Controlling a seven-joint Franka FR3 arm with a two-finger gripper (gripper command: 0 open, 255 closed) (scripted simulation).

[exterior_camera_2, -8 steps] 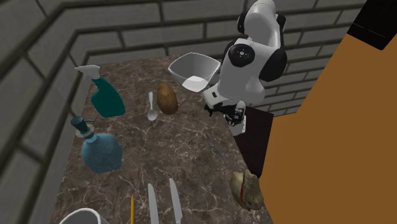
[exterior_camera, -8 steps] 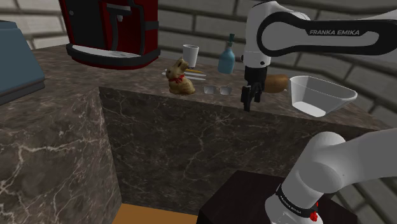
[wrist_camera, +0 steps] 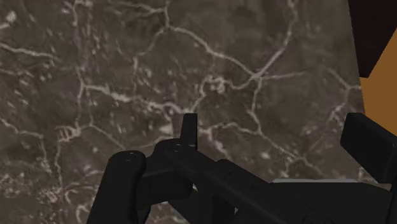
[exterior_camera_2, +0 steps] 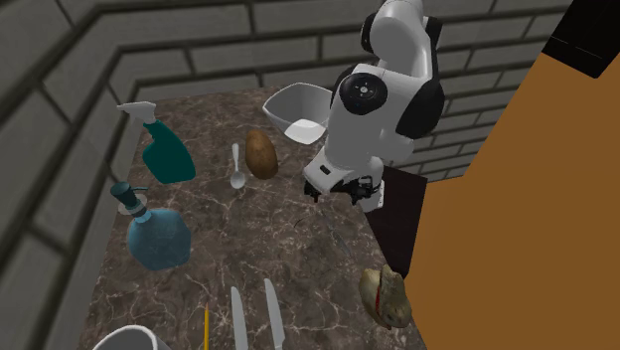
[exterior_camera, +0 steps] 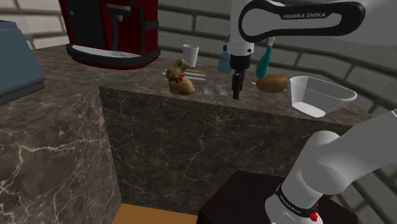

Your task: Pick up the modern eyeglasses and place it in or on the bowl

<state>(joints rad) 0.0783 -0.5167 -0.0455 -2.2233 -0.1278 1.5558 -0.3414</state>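
Marble desk [exterior_camera: 140,79], brick wall [exterior_camera: 191,25] behind. Shoulder view first: the tool [exterior_camera: 236,93] hangs straight down just beside the eyeglasses [exterior_camera: 216,91], which lie on the desk well to the left of the bowl [exterior_camera: 304,95]. Second exterior view: bowl empty, arm [exterior_camera_2: 373,109] poised over the desk edge close by it. Wrist view: fingers [wrist_camera: 121,184] spread apart, only the marble desk top between them, nothing clasped. Best bet, I'd say: centre on the glasses, settle low, squeeze gently.
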